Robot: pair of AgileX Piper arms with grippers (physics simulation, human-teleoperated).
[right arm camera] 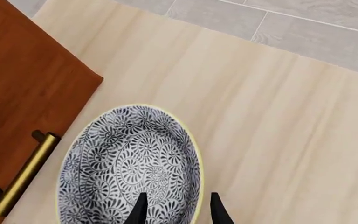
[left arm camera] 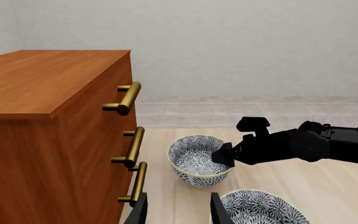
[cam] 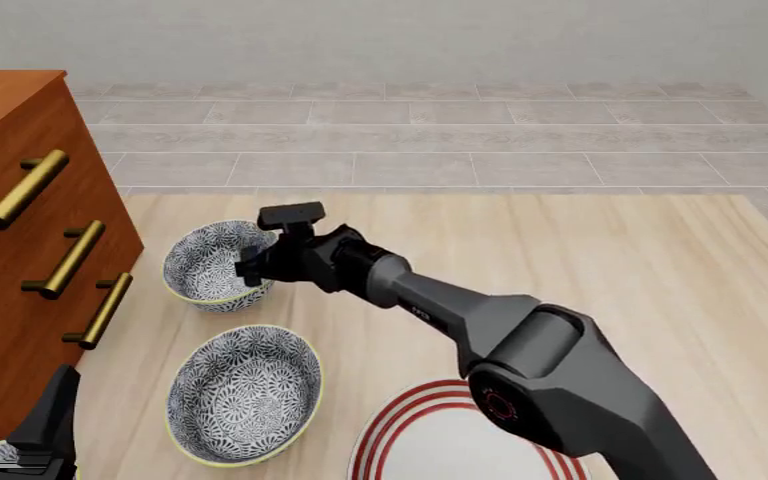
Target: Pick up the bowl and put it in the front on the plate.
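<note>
Bowl (cam: 213, 264) is sitting on the table (cam: 651, 260) by the drawers (cam: 11, 250) – twin bowl (cam: 244, 393) nearer. Right gripper (cam: 253, 268) is straddling its rim, fingers part-open, not clamping yet. Left gripper (left arm camera: 177, 210) is idling open, w/ nothing held. Lift & move to plate (cam: 418, 445) still left.

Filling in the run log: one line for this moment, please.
right pincer: open, straddling far bowl rim | left pincer: open, idle by drawers | near bowl: untouched | plate: bare
</note>
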